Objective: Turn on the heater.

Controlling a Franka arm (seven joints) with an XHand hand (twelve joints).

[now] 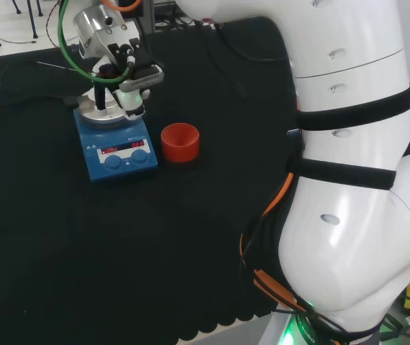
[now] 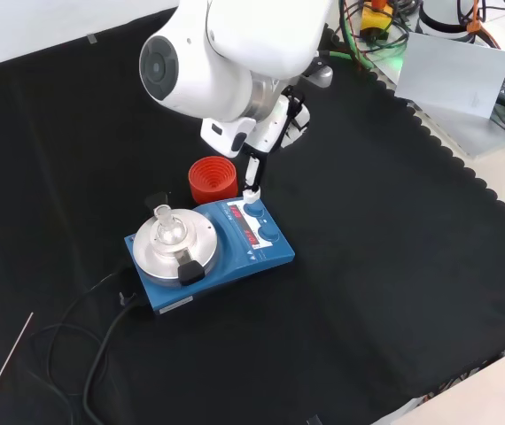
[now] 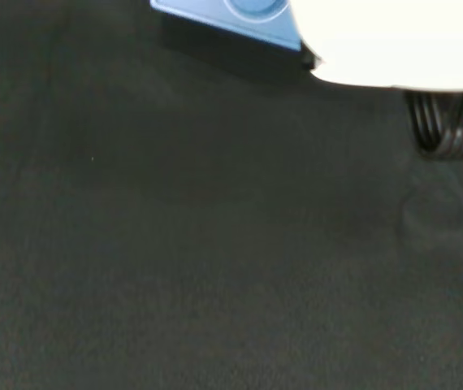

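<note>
Heater [image 2: 210, 251] sits mid-cloth, red ring [image 2: 213, 180] just beside it. Hand [image 2: 266, 133] above the control end, one straight finger [image 2: 252, 175] pointing down at the knobs [image 2: 260, 225], tip at or just over the panel; holds nothing

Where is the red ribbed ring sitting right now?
In the head view the red ribbed ring stands on the black cloth just right of the blue heater; in the front view it stands just behind the heater, below the hand.
</note>
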